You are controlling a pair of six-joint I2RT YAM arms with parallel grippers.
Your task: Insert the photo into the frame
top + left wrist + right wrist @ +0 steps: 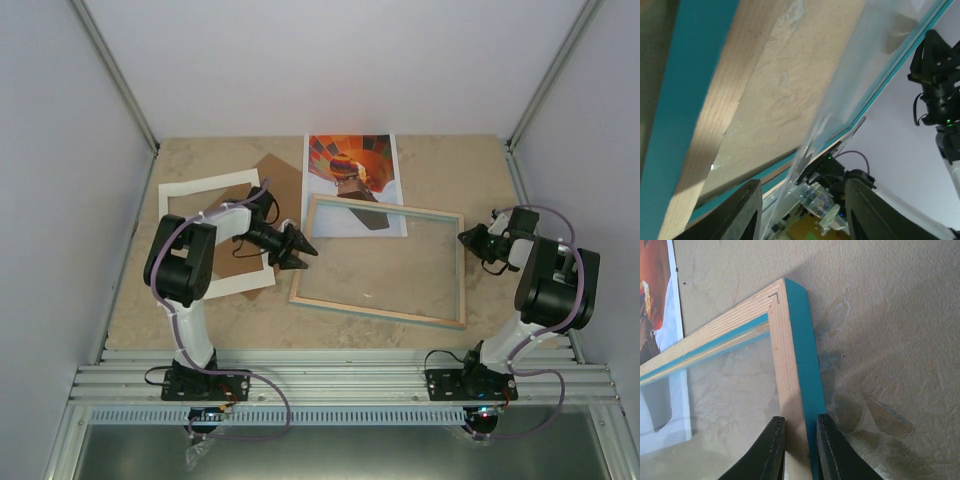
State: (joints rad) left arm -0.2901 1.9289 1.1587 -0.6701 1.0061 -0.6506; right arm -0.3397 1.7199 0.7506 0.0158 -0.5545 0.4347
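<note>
Right gripper clamps frame right rail, likely steadying it; left gripper, jaws apart, beside left rail.

I see a white cardboard mat border lying flat at centre left of the top view. A brown backing board sits just right of it and overlaps its right side. Brown shows through the mat's opening; can't tell which is on top. Both lie on a beige stone-pattern table. Ribbed metal rails run along the bottom. Pale walls stand around.
</note>
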